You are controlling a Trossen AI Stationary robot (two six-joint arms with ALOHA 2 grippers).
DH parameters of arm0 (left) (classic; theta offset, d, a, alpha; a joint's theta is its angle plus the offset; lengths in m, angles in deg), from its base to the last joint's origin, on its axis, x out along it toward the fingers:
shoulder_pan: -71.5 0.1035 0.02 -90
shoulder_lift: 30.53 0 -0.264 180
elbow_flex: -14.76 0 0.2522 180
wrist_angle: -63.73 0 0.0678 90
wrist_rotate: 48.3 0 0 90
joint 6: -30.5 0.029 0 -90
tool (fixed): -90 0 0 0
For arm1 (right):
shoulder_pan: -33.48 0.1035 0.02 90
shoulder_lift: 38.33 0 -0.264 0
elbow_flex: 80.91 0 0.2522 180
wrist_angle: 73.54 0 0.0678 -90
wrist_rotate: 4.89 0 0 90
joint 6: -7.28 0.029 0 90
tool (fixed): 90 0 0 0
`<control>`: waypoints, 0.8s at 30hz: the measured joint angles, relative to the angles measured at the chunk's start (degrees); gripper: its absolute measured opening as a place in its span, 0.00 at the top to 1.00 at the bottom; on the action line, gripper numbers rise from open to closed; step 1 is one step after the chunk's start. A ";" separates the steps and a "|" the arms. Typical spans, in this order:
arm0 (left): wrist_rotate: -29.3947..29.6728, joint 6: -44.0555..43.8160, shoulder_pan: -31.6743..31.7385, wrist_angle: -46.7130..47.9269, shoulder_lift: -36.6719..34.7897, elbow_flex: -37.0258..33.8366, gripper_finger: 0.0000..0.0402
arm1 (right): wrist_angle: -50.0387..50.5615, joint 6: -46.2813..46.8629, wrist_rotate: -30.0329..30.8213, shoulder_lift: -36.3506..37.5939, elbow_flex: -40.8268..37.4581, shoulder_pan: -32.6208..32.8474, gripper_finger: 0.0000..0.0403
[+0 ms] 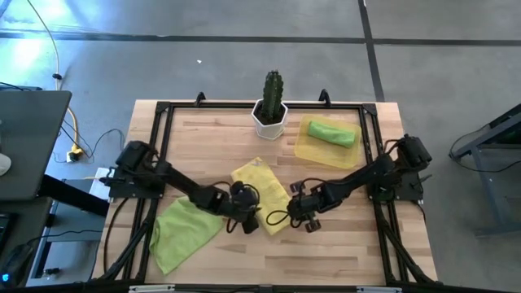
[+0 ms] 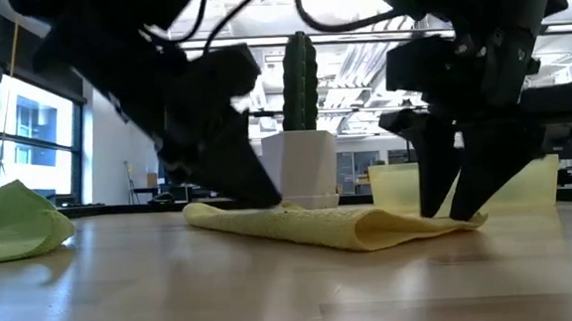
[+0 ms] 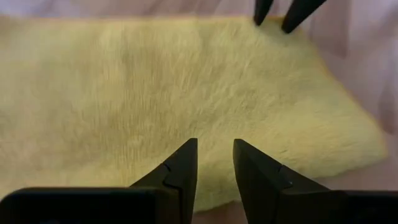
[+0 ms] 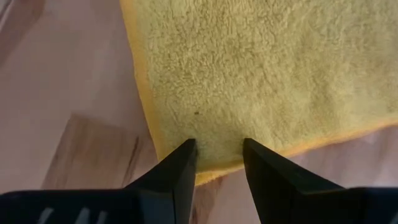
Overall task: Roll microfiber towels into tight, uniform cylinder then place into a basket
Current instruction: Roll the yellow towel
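The bright yellow towel [image 1: 262,194] lies folded flat on the table's middle; in the low view [image 2: 350,226] its layers show. My left gripper [image 1: 244,215] stands at the towel's near-left edge, open with a narrow gap [image 3: 214,149]. My right gripper [image 1: 296,210] stands at the towel's near-right corner, open [image 4: 216,149]. A lime-green towel [image 1: 183,232] lies crumpled on the table at the near left. Another lime-green towel [image 1: 332,133] lies rolled up in the pale yellow basket [image 1: 305,150] at the far right. My left gripper points slantwise down, and its two fingertips [image 3: 186,152] stand on the yellow towel's top [image 3: 214,134] close to its edge, with flat cloth in the gap. My right gripper points down from above, and its fingertips [image 4: 183,155] stand on the towel's corner [image 4: 214,158], the hem just behind them. The towel lies flat on the table.
A cactus in a white pot [image 1: 271,110] stands at the table's far middle, beside the basket. A black frame [image 1: 163,114] runs round the wooden table top. Bare wood [image 1: 342,252] lies beside the yellow towel.
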 joint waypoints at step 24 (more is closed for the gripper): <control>-6.79 48.37 6.99 19.08 -6.58 0.65 0.77 | -18.24 6.00 -0.20 -2.10 0.11 2.71 0.68</control>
